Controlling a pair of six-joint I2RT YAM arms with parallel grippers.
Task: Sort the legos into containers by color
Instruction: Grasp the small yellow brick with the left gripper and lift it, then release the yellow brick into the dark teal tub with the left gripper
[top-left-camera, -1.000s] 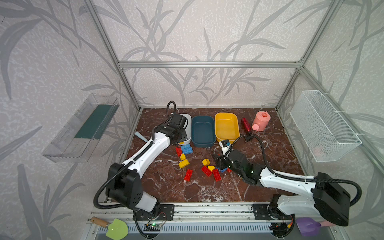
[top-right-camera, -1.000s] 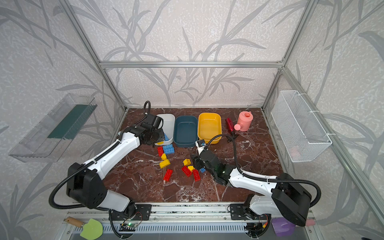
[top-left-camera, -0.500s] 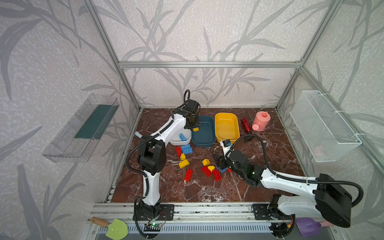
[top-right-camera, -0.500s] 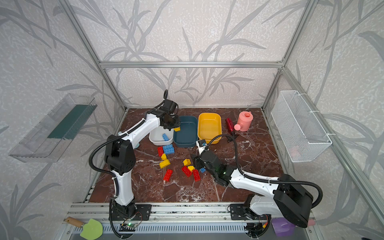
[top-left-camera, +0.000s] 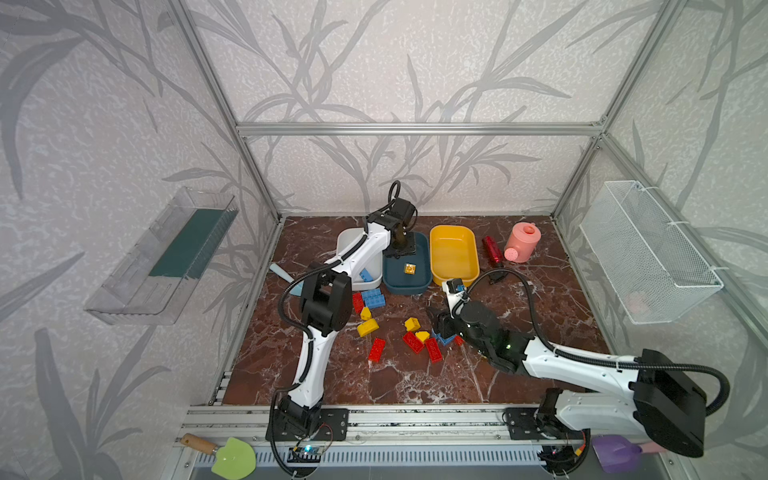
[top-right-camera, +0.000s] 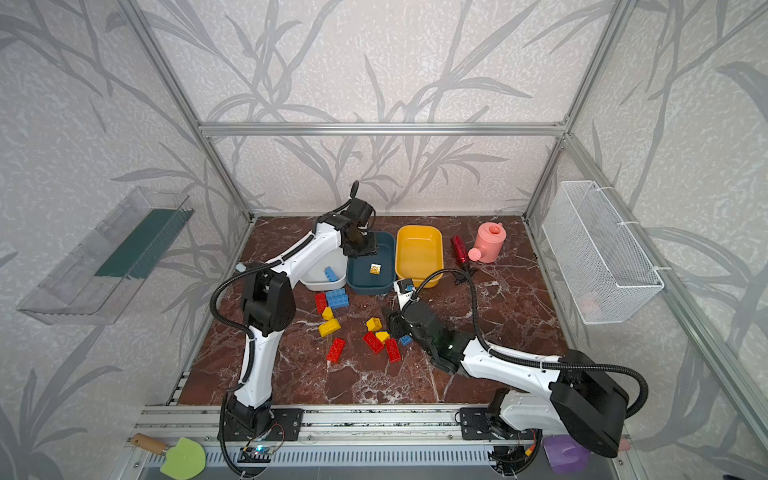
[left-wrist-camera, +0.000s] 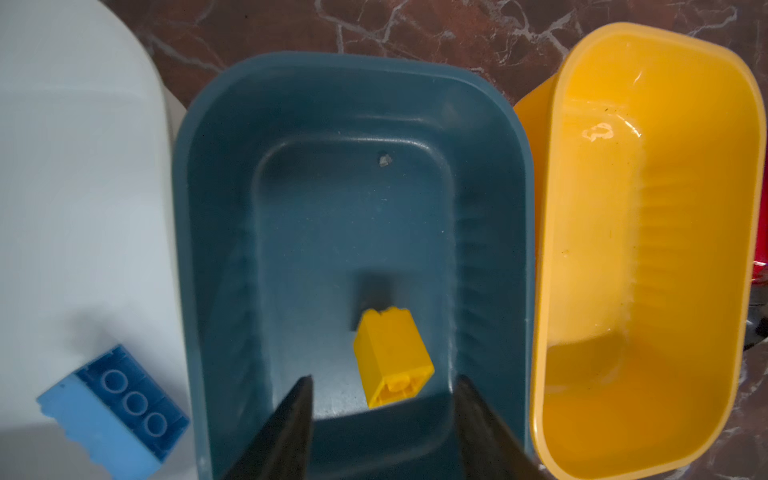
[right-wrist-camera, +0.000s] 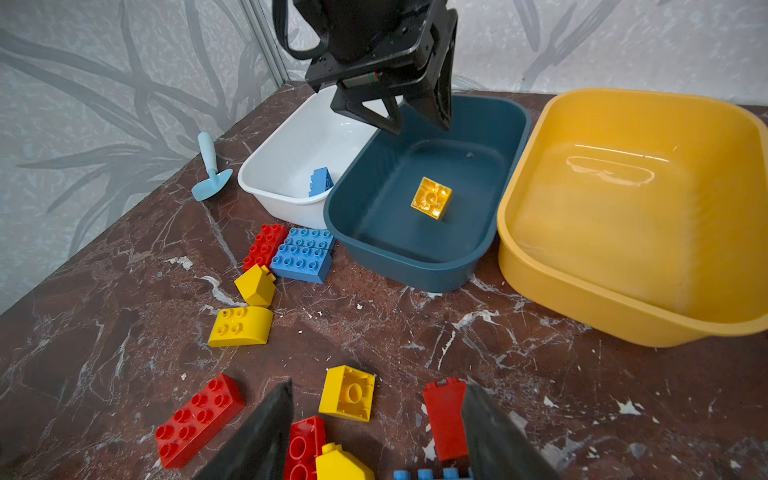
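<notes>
The left gripper (right-wrist-camera: 417, 122) hangs above the back end of the dark teal plastic tub (top-left-camera: 405, 286), and its two black fingers (left-wrist-camera: 291, 419) are spread apart with nothing between them. Directly below, a small yellow studded brick (left-wrist-camera: 392, 357) lies free on the tub floor on its side, its hollow underside towards the wrist camera, and no finger touches it. Holding the gripper high over the middle of the tub makes sense: a piece let go there falls inside the walls and cannot roll out.

The white plastic tub (right-wrist-camera: 291, 166) beside it holds one light blue brick (left-wrist-camera: 112, 409), and the yellow plastic tub (right-wrist-camera: 623, 232) on the other side appears empty. So I judge that the tubs are not matched to their own colour, and red is probably meant for the yellow one.

The right gripper (right-wrist-camera: 376, 390) waits low over the loose heap on the brown marble tabletop (right-wrist-camera: 498, 332). Its fingers are also parted, holding nothing. A yellow square brick (right-wrist-camera: 348, 392) and a red narrow brick (right-wrist-camera: 444, 415) lie between them; whether the red one touches a finger I cannot tell. Most bricks are not yet sorted, so the task is at its early part.
</notes>
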